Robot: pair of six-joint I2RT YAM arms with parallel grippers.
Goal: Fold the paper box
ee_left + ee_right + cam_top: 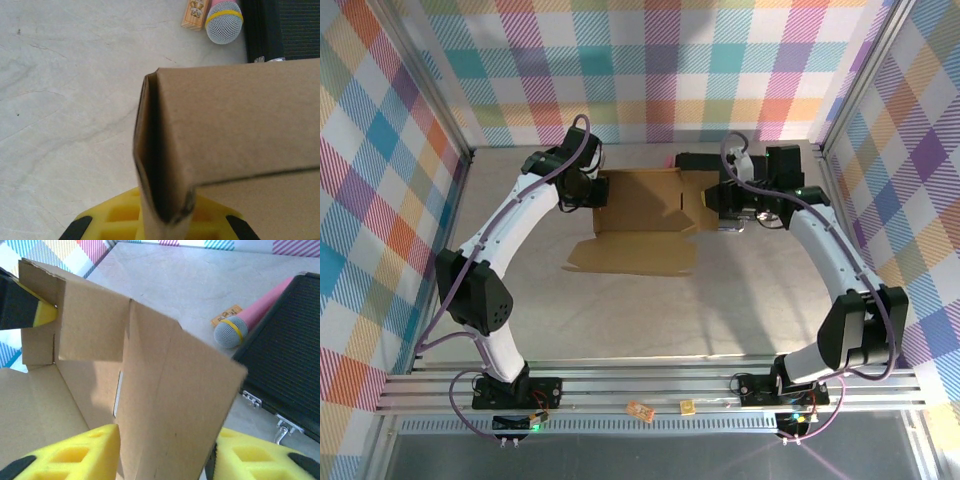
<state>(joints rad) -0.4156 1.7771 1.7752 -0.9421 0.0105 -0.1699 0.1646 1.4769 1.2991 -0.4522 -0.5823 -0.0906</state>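
The paper box (645, 215) is brown corrugated cardboard, lying partly formed at the middle of the table with a loose flap spread toward the front. My left gripper (592, 190) is at its left end. In the left wrist view this gripper (160, 217) is shut on the doubled-over side wall (155, 150), which stands upright between the yellow pads (112, 217). My right gripper (717, 200) is at the right end. In the right wrist view it (167, 455) stands open, its yellow fingers (75, 455) on either side of a raised flap (170, 390).
A black case (285, 355) lies just behind the box's right end, with a pink-handled microphone (230, 332) and a small orange tag (226, 315) beside it. The same microphone (224, 22) and a wooden block (196, 14) lie beyond the box. Checked walls enclose the table.
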